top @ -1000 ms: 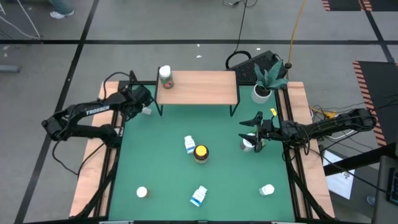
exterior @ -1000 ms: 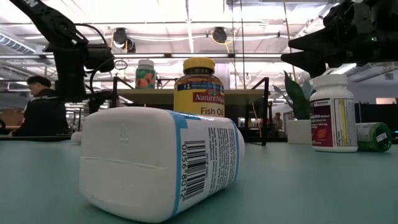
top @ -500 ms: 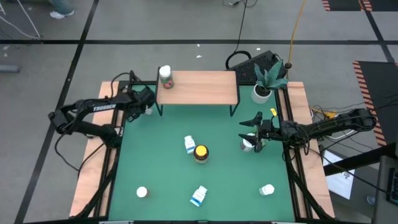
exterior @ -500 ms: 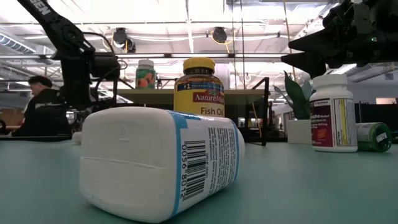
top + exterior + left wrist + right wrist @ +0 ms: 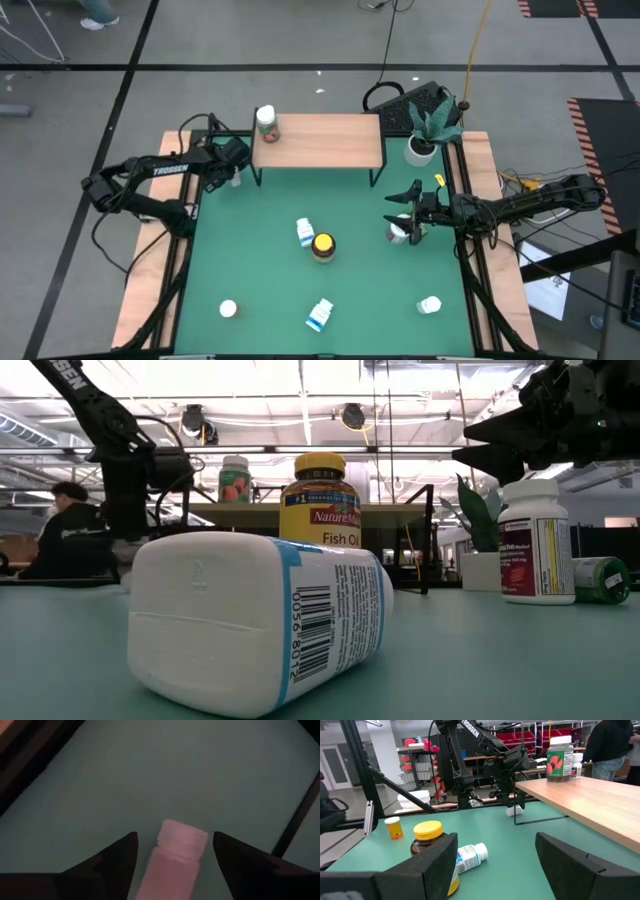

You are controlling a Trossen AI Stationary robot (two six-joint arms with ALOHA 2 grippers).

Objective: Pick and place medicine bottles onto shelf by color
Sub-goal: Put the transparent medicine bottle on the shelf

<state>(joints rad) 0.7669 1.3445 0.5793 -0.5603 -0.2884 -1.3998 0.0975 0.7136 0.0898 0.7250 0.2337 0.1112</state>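
Risk: white bottle (image 5: 176, 857) lying between spread left gripper (image 5: 175, 851) fingers, liable to roll aside on off-centre closing.

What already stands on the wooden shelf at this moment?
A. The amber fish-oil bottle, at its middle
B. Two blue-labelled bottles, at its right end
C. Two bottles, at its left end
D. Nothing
C: two bottles stand on the shelf, at its left end; the rest are on the green mat.

Amber bottle (image 5: 431, 851) upright, white bottle (image 5: 470, 855) lying beside; green-label bottle (image 5: 558, 758) on shelf (image 5: 590, 802).
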